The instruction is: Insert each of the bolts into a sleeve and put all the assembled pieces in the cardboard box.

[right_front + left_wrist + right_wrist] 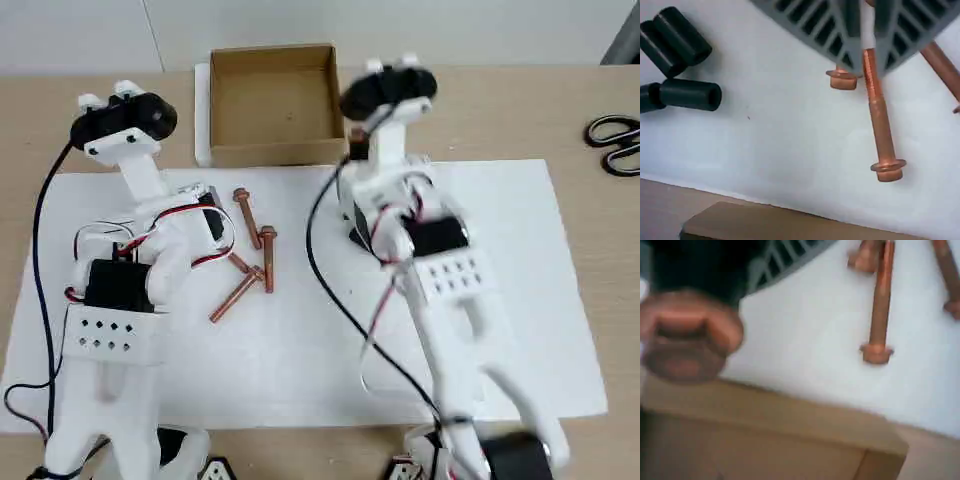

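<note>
**Desk:** Where do the bolts stand?

**Caption writer:** About four copper bolts point(268, 250) lie in a loose cluster on the white sheet point(480, 330), a little in front of the cardboard box point(270, 100). None of them wears a sleeve. The black sleeves point(690, 94) lie grouped on the same sheet, apart from the bolts, and the one open end that shows looks empty.

**Desk:** And the box?

**Caption writer:** Its floor is bare, so nothing has been delivered.

**Desk:** What are the arms doing?

**Caption writer:** The right gripper point(725, 285) hangs over the box's near wall. It appears clamped on a fifth bolt point(687, 340), whose head looms close to the lens. Blur hides whether a sleeve is on that bolt. The left gripper point(867, 35) sits low over the shaft of a long bolt point(880, 125) in the cluster, and whether it grips the bolt cannot be told.

**Desk:** How far along, then?

**Caption writer:** Barely begun, by my reading. At most one piece is near the box. Every bolt on the sheet has yet to be sleeved and carried over. Scissors point(615, 140) lie at the table's right side, well apart from the work.
</note>
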Robot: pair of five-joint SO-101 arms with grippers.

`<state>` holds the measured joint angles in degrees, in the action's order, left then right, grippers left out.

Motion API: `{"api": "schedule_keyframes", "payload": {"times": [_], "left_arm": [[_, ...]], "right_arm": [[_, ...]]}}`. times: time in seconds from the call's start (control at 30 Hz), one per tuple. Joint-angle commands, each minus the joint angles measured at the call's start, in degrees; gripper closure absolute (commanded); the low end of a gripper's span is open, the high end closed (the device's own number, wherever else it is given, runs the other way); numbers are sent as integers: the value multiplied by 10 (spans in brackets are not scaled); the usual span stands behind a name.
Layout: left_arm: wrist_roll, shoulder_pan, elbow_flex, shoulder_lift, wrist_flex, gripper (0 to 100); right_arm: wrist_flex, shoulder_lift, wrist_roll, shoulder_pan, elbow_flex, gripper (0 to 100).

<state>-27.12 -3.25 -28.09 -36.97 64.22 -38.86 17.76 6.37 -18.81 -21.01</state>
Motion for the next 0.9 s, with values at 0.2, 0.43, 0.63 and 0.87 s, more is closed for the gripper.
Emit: {"api": "schedule_keyframes", "payload": {"times": [0.2, 0.43, 0.63, 0.87], "left_arm": [[-4, 1, 24, -1, 4, 994], [-2, 2, 28, -1, 31, 994], [-2, 2, 34, -2, 48, 994], [-2, 2, 58, -1, 48, 994]], "right_arm": [[98, -218, 7, 2, 250, 995], [127, -374, 6, 2, 407, 995], [130, -506, 4, 2, 542, 995], [130, -666, 4, 2, 694, 995]]}}
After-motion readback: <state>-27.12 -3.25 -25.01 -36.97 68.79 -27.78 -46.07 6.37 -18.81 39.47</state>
